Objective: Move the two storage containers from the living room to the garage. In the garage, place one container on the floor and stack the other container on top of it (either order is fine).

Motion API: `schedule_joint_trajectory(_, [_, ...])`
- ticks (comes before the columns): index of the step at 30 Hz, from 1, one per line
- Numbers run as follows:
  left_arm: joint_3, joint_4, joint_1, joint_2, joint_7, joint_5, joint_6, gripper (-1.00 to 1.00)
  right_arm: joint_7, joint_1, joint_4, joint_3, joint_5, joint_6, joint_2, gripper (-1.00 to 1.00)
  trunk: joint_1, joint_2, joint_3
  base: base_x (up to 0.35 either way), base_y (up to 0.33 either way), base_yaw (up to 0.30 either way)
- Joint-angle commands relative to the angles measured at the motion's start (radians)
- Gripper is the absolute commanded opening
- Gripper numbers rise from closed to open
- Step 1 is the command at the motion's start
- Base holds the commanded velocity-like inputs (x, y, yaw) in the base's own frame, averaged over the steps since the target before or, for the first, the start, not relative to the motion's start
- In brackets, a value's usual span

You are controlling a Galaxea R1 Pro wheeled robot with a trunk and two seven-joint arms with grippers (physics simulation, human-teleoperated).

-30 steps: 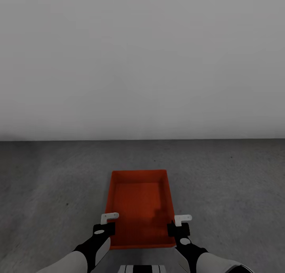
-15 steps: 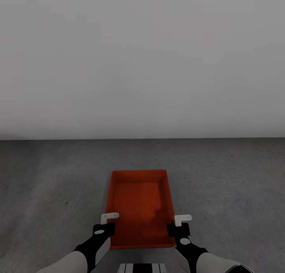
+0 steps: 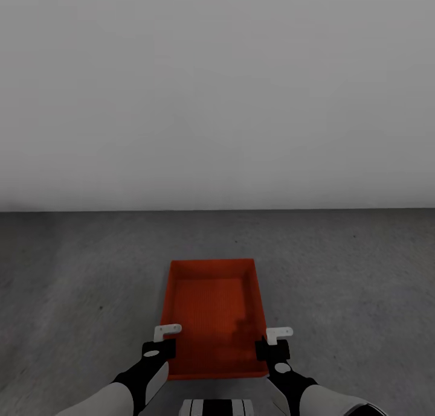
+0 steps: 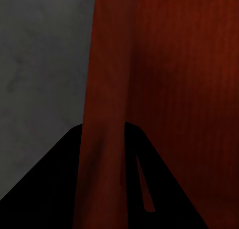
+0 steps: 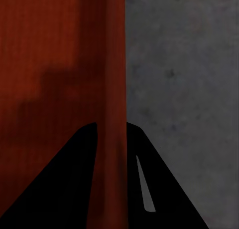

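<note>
An orange-red open-top storage container [image 3: 211, 307] is in front of me over the dark grey concrete floor [image 3: 338, 283] of the garage. My left gripper [image 3: 162, 342] is shut on its left side wall and my right gripper [image 3: 272, 342] on its right side wall, both near the end closest to me. In the left wrist view the thin orange wall [image 4: 107, 89] runs between the two dark fingers [image 4: 55, 184] of the left gripper [image 4: 104, 134]. The right wrist view has the same: the wall [image 5: 114, 64] is pinched in the right gripper [image 5: 110, 131]. The ribbed inside bottom is bare.
A plain pale grey wall [image 3: 217, 90] stands ahead and meets the concrete floor a little beyond the container. Open floor lies to the left [image 3: 72, 283] and right of the container.
The foot of the wall and the floor specks have crept slightly upward in the view, so the camera moved. The container and both grippers keep their place in the picture.
</note>
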Motion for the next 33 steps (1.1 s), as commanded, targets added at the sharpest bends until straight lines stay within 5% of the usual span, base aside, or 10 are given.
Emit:
schedule_joint_trajectory(1, [0.003, -0.005, -0.001, -0.001, 0.004, -0.003, -0.002, -1.0, -0.004, -0.001, 0.005, -0.064, -0.044, 0.011, 0.0, -1.0, 0.0, 0.0, -0.001, 0.0, 0.0, 0.0])
schedule_joint_trajectory(33, [0.003, -0.005, -0.001, -0.001, 0.004, -0.003, -0.003, -1.0, -0.004, -0.001, 0.005, -0.064, -0.044, 0.011, 0.0, -1.0, 0.023, -0.042, -0.019, 0.0, 0.0, 0.0])
